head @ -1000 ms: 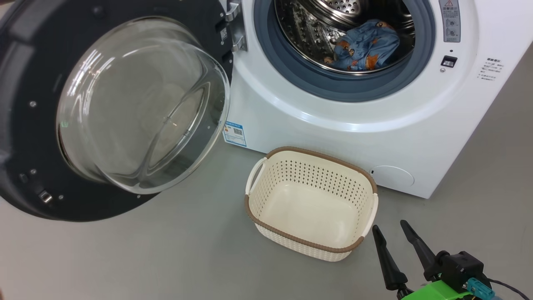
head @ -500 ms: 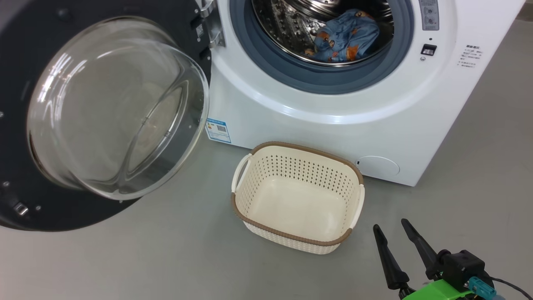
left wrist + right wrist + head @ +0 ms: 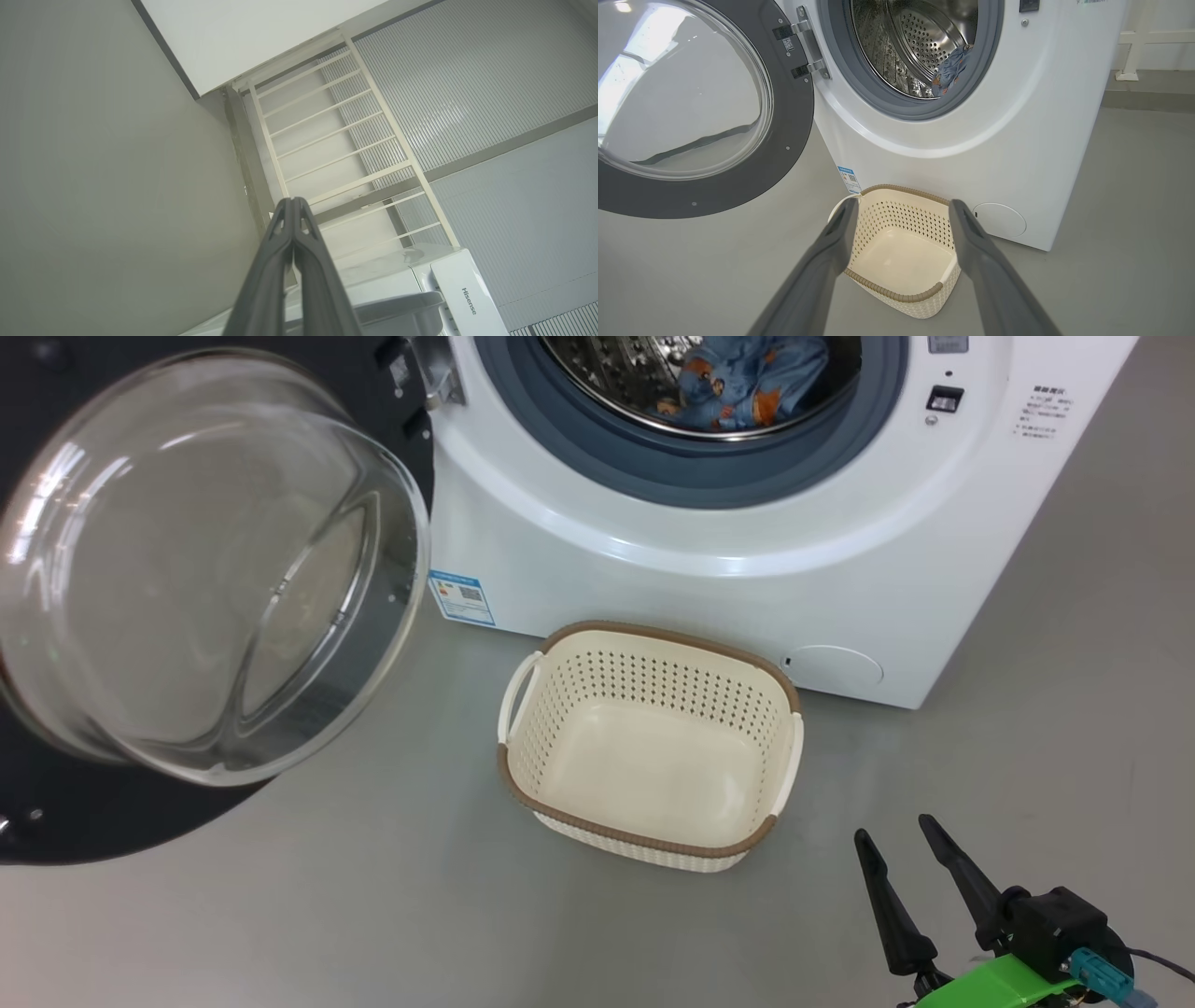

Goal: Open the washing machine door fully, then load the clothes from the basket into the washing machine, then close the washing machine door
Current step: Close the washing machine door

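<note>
The white washing machine [image 3: 709, 569] [image 3: 1017, 121] stands with its door [image 3: 215, 579] [image 3: 691, 107] swung wide to the left, glass bowl bulging outward. Light-blue printed clothes [image 3: 738, 378] [image 3: 950, 70] lie in the steel drum. On the floor in front sits the cream basket [image 3: 644, 845] [image 3: 896, 295], with nothing in it. My right gripper [image 3: 898, 831] [image 3: 903, 210] hangs open to the lower right of the basket, nothing between its fingers. My left gripper [image 3: 293, 203] is shut with nothing in it, pointing at a white railing and a wall, above the machine's top.
Grey floor [image 3: 1074, 728] spreads around the machine and the basket. A blue-white label sticker [image 3: 461, 598] is on the machine's lower left front. A white railing [image 3: 336, 140] and ribbed grey wall panels [image 3: 467, 84] stand behind the machine.
The whole head view has shifted: machine, door and basket sit further left and higher in the picture, so the camera has moved. Both grippers keep their states.
</note>
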